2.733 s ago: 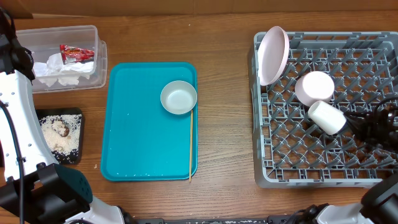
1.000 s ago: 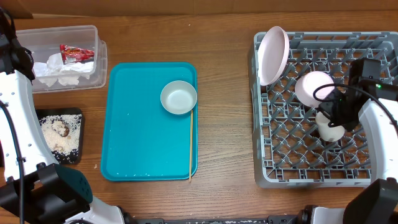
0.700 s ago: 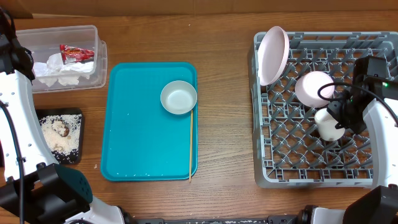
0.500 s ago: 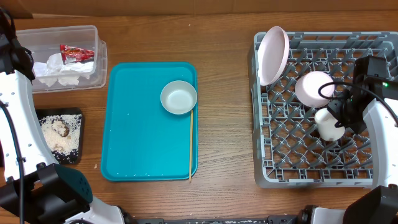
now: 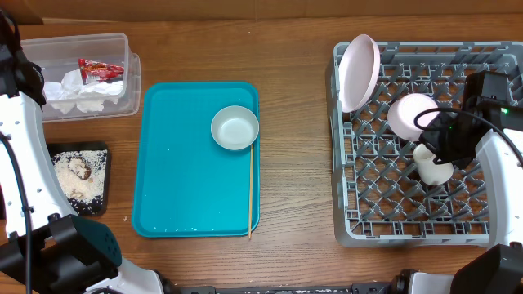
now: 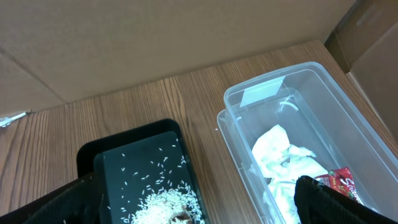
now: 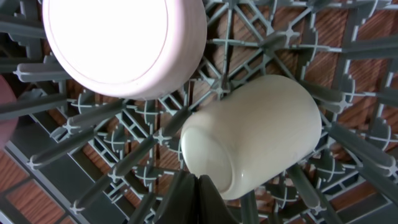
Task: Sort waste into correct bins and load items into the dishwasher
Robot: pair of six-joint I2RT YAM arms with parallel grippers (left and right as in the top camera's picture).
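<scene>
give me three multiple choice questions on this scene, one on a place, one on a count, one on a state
1. Where is the red wrapper? A on the teal tray; B in the clear tub; C in the black tray.
2. How many dishes are in the dish rack? A one; B three; C five.
3. How is the white cup placed? A lying on its side; B standing upright; C hanging in the air.
Answers: B, the wrapper lies beside the napkin in the tub; B, the pink plate, the upside-down bowl and the cup; A, its side rests on the rack.
</scene>
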